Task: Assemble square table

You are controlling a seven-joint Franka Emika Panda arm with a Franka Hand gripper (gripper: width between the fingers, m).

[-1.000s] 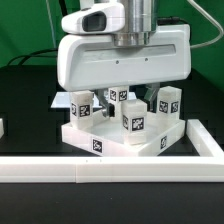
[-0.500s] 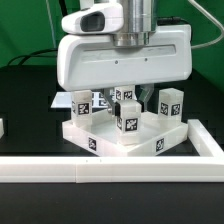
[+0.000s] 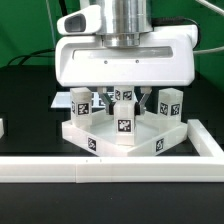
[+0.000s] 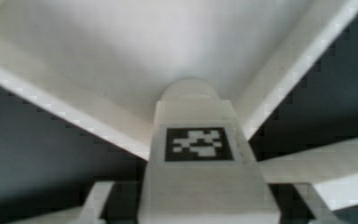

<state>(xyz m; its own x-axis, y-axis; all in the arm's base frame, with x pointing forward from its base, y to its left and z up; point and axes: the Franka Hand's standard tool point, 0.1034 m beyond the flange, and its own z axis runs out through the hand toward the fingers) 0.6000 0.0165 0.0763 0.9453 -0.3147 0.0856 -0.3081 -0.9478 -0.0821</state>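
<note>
The white square tabletop (image 3: 150,142) lies on the black table, with tags on its side walls. Three white tagged legs stand on it: one at the exterior view's left (image 3: 83,104), one at the back (image 3: 122,96), one at the right (image 3: 168,104). My gripper (image 3: 125,106) hangs over the tabletop's front corner and is shut on a fourth leg (image 3: 124,126), held upright with its lower end at the tabletop. In the wrist view this leg (image 4: 201,140) runs between my gripper's (image 4: 197,205) fingers (image 4: 115,205), pointing at a corner of the tabletop's rim (image 4: 87,115).
A long white border rail (image 3: 100,168) runs along the front and turns back at the exterior view's right (image 3: 207,142). A small white piece (image 3: 2,127) sits at the left edge. A green backdrop stands behind.
The gripper and its held leg have turned, so the leg's tag now faces the camera. The tabletop has turned a little with them.
</note>
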